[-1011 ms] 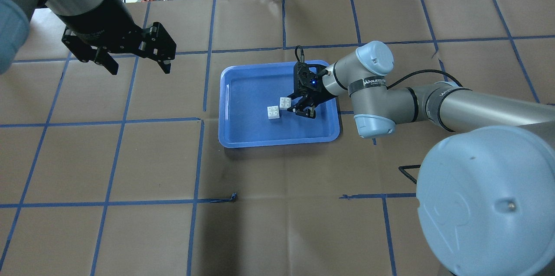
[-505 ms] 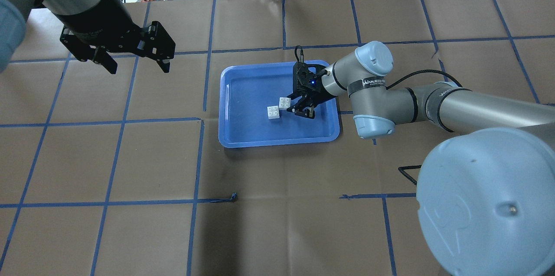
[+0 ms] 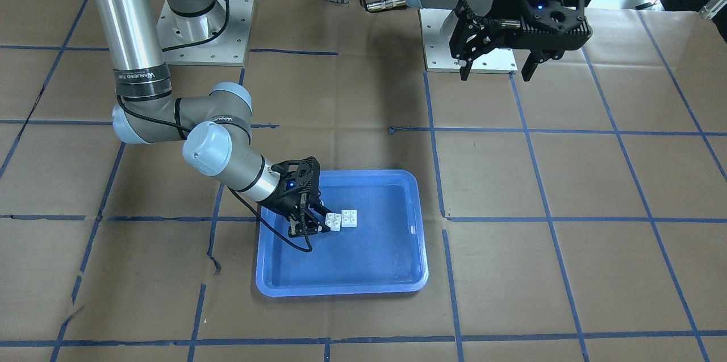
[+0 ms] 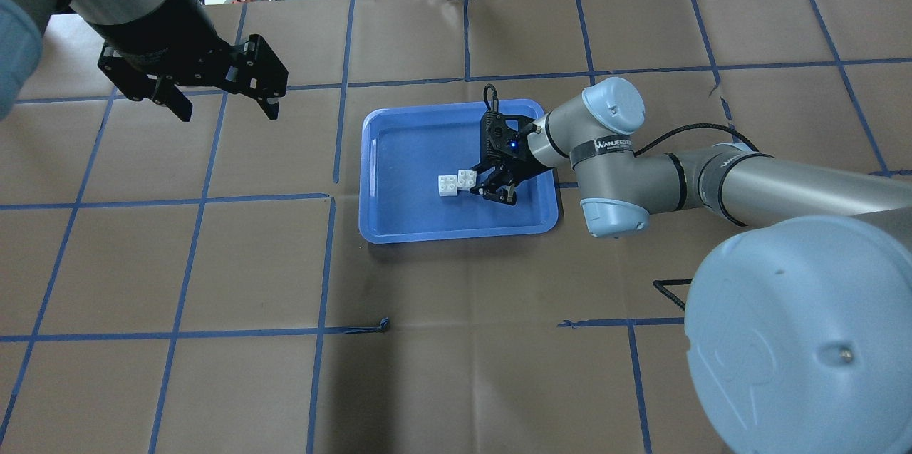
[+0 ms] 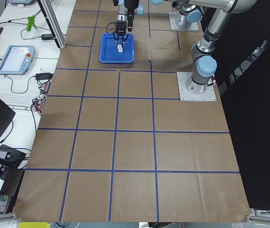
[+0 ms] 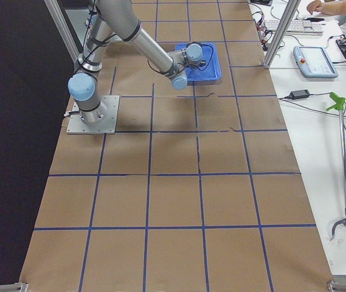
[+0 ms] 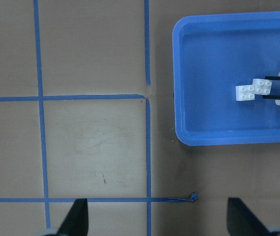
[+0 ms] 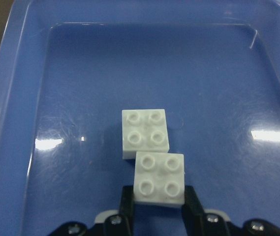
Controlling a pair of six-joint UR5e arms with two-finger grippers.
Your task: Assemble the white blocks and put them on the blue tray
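Over the blue tray [image 4: 456, 235]: right gripper [image 8: 158, 202] clamped on one white block [image 8: 159, 178], near the tray's centre.
The second white block [image 8: 145, 133] sits on the tray floor at the held one's 11 o'clock in the wrist view, corners overlapping; contact unclear. The left gripper [image 4: 229, 112] hangs with fingers spread above the brown table paper [image 4: 214, 261], at the tray's 10 o'clock from overhead, well apart.

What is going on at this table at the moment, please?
The right gripper is shut on one white block inside the tray, holding it right beside the second block, which lies on the tray floor. The two are not yet stacked. The left gripper hangs open above the table, away from the tray.
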